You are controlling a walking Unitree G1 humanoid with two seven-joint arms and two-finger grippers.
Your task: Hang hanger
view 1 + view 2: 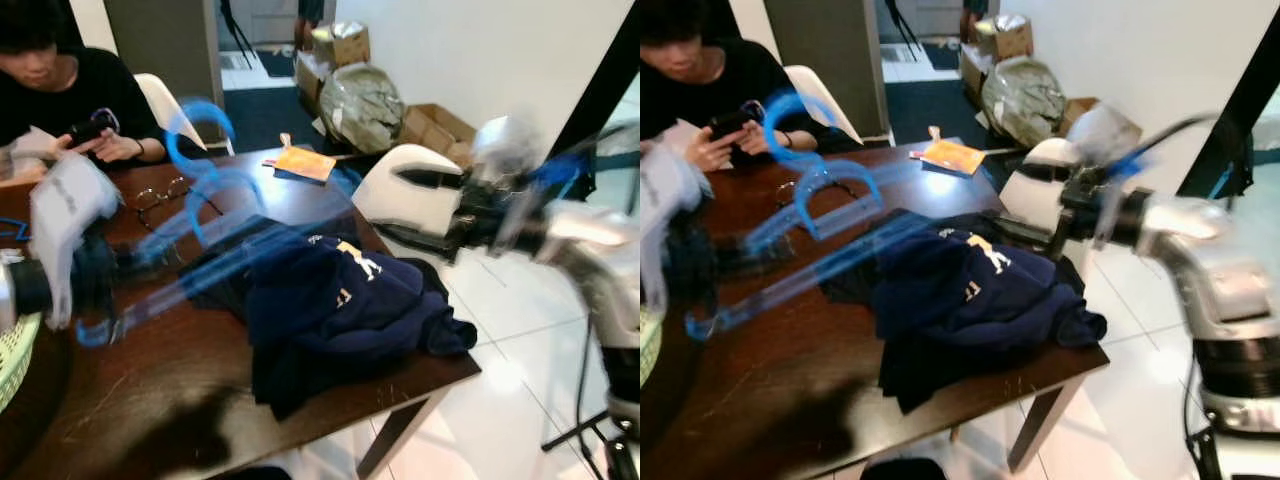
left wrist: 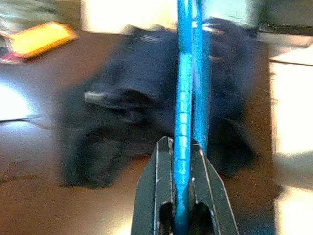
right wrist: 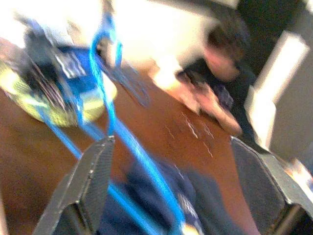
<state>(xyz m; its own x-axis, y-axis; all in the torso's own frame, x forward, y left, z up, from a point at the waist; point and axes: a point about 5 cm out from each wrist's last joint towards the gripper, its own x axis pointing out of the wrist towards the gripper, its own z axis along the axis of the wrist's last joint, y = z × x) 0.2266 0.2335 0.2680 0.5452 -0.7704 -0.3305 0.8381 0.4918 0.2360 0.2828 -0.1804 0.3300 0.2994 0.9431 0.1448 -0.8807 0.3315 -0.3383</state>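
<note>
Head views: the left tool [image 1: 120, 262] carries a translucent blue plastic hanger [image 1: 810, 235] above the dark brown wooden desk [image 1: 150, 390], its hook curling up toward the person in black [image 1: 70, 90] seated at the far side. A crumpled navy sweatshirt [image 1: 345, 305] lies on the desk beneath the hanger's long bar. The right tool [image 1: 1015, 232] reaches in over the sweatshirt from the other side. Everything is smeared, so the hanger could swing; a sweep of the hook toward the person, or onto the wire-rimmed glasses [image 1: 160, 195] below it, is the main hazard.

Left wrist view: the two black fingers [image 2: 156, 181] are clamped together on the hanger's blue bar. The hold looks narrow, so the hanger could pivot or slip in it.

Right wrist view: the fingers [image 3: 93, 176] stand wide apart, empty, with the hanger crossing between them and a yellow-green basket [image 3: 63, 110] beyond. Closing blindly here might snag sweatshirt cloth instead of plastic.
</note>
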